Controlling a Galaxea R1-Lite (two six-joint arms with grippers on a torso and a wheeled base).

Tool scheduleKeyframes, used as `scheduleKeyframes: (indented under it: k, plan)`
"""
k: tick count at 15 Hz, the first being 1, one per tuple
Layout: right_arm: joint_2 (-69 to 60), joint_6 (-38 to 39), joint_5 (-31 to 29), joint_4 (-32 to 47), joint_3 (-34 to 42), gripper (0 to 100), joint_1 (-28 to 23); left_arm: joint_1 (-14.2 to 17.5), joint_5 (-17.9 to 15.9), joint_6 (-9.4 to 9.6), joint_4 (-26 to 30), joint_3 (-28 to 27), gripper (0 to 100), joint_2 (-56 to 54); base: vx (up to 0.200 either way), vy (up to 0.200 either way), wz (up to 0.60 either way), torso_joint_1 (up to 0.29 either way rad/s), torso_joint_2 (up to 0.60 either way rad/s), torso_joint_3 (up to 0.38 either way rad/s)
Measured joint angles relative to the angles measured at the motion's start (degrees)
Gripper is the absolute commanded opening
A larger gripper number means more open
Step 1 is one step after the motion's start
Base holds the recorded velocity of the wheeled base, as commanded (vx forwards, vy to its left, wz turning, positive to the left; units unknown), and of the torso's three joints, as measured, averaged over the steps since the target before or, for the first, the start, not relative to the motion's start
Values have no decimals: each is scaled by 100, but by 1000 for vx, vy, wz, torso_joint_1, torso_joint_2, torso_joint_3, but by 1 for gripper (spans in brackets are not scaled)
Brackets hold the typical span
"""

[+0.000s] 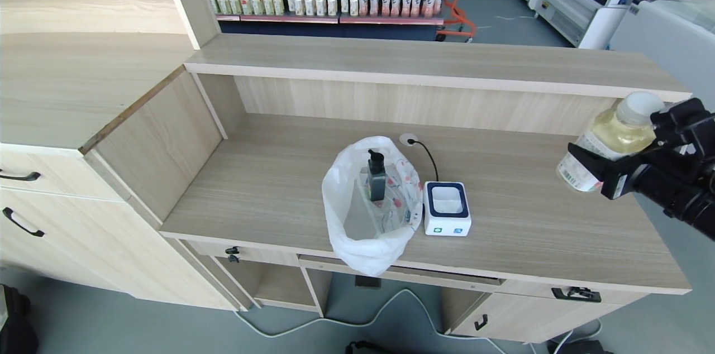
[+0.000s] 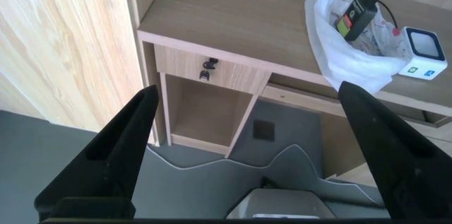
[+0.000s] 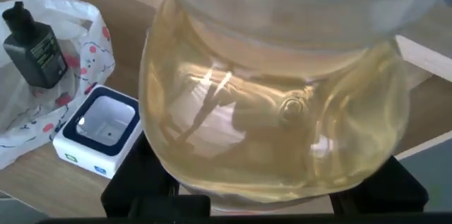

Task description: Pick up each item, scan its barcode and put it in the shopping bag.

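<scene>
A clear bottle (image 1: 609,139) of pale yellow drink with a white cap is held tilted above the counter's right end, my right gripper (image 1: 625,161) shut on it. Up close the bottle (image 3: 275,104) looms in the right wrist view. A white shopping bag (image 1: 366,203) stands open at the counter's middle with a dark pump bottle (image 1: 376,176) inside. Right beside it sits the white barcode scanner (image 1: 447,208). My left gripper (image 2: 247,153) hangs open above and in front of the counter, nothing between its fingers.
The wooden counter (image 1: 530,214) has a raised back ledge and a taller cabinet (image 1: 67,80) on the left. A black cable (image 1: 427,156) runs from the scanner to a hole in the top. Drawers and an open cubby (image 2: 205,114) lie under the front edge.
</scene>
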Motion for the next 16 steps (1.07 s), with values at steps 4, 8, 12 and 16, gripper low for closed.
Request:
scheduleKeyframes:
  k: [4, 8, 12, 16]
  plan:
    - [1, 321, 1407, 351, -76, 0, 534, -4, 0, 0, 2, -2, 100, 0, 0, 0, 0, 0, 0, 0]
    - [199, 753, 1936, 1000, -83, 0, 1176, 2, 0, 0, 0, -2, 100, -2, 0, 0, 0, 0, 0, 0]
    - [869, 742, 1952, 564, -155, 0, 1529, 7, 0, 0, 0, -2, 100, 0, 0, 0, 0, 0, 0, 0]
    - [1881, 685, 1954, -449, -404, 0, 1709, 2, 0, 0, -2, -2, 100, -2, 0, 0, 0, 0, 0, 0]
